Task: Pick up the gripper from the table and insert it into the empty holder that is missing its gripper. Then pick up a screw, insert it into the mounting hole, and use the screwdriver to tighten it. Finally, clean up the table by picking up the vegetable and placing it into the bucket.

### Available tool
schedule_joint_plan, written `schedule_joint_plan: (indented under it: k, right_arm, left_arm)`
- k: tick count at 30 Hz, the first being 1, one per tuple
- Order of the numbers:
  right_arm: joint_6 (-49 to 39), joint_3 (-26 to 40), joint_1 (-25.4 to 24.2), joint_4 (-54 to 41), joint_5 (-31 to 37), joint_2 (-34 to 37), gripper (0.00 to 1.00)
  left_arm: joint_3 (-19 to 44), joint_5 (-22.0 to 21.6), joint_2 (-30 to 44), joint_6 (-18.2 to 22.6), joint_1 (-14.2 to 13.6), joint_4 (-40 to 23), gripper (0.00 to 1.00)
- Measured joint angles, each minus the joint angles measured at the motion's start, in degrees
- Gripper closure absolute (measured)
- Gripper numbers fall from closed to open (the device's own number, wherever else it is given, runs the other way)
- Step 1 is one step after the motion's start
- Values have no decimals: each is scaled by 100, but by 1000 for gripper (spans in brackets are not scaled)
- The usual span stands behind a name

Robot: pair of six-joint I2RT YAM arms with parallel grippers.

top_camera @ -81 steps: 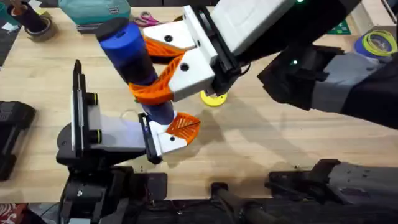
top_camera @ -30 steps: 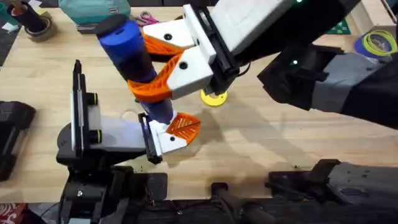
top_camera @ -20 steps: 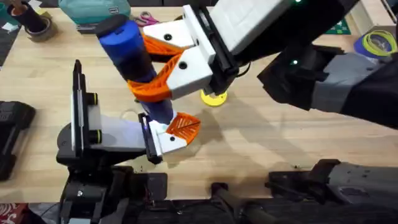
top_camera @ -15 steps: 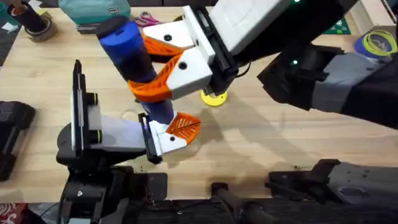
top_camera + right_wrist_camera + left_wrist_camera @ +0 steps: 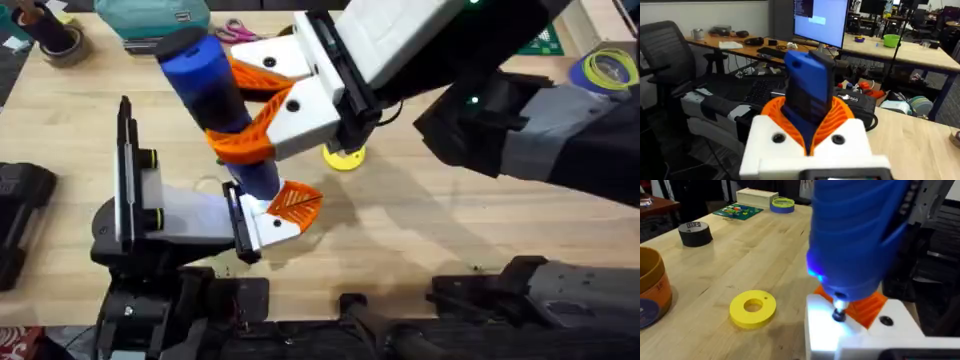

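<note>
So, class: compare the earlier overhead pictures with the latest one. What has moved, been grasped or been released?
Nothing visibly changed. The right claw stays shut on the blue screwdriver, its tip held on the small black screw on the white holder with the orange gripper seated in it; the yellow disc lies where it was.

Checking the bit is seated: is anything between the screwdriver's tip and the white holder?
Yes. In the left wrist view the screwdriver stands with its metal tip on a small black screw, which lies between it and the lit white holder.
</note>
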Motion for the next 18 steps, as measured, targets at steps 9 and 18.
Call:
schedule_joint_plan:
  k: [9,18]
  right_arm:
    - [-2,0,0,-48,4,1,978]
    - [-2,0,0,-55,7,2,978]
  left_arm:
    - [0,0,0,-2,0,0,989]
    - [0,0,-2,0,0,0,989]
